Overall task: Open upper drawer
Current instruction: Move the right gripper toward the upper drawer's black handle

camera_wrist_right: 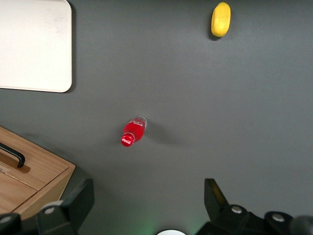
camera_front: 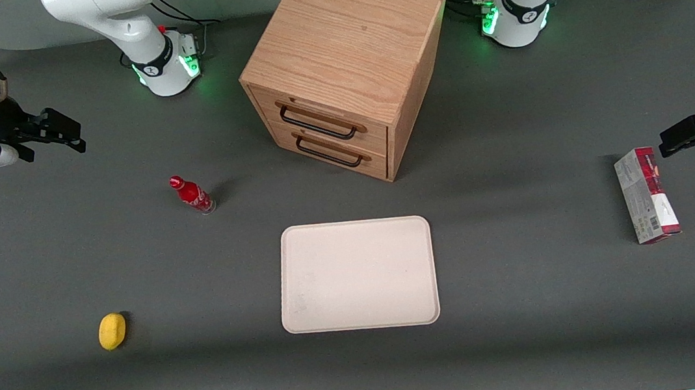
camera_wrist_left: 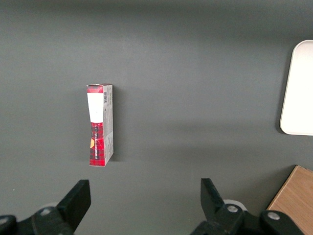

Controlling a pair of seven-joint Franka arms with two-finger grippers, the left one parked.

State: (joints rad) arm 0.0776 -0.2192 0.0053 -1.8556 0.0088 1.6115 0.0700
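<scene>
Oak cabinet [camera_front: 348, 57] stands on the grey table [camera_front: 533, 331], midway along it between the two arms' ends, set at an angle so one front corner points toward the front camera. Two shallow drawers in its front. Upper drawer [camera_front: 320, 117] is the top one, directly under the cabinet's top panel, fully shut, face flush with the cabinet front. Long thin black wire handle [camera_front: 317, 124] runs across it. Lower drawer [camera_front: 332, 149] right beneath, same handle style, also shut.

Gripper [camera_front: 56, 132] hangs above the table at the working arm's end, well apart from the cabinet, touching nothing. Fingers [camera_wrist_right: 215, 198] spread wide, nothing between them; the wrist view shows bare table in the gap.

Red Coca-Cola bottle [camera_front: 192, 195] stands upright on the table, nearer the front camera than the cabinet, between the cabinet and the working arm's end. It also shows in the right wrist view [camera_wrist_right: 133, 132], seen from above with the cap toward the lens. Yellow lemon-like fruit [camera_front: 112, 330] lies nearer the camera than the bottle, well apart from it.

White rectangular tray [camera_front: 307, 304] lies flat, nearer the camera than the cabinet, not touching it. Red and grey carton [camera_front: 646, 195] lies flat toward the parked arm's end.
</scene>
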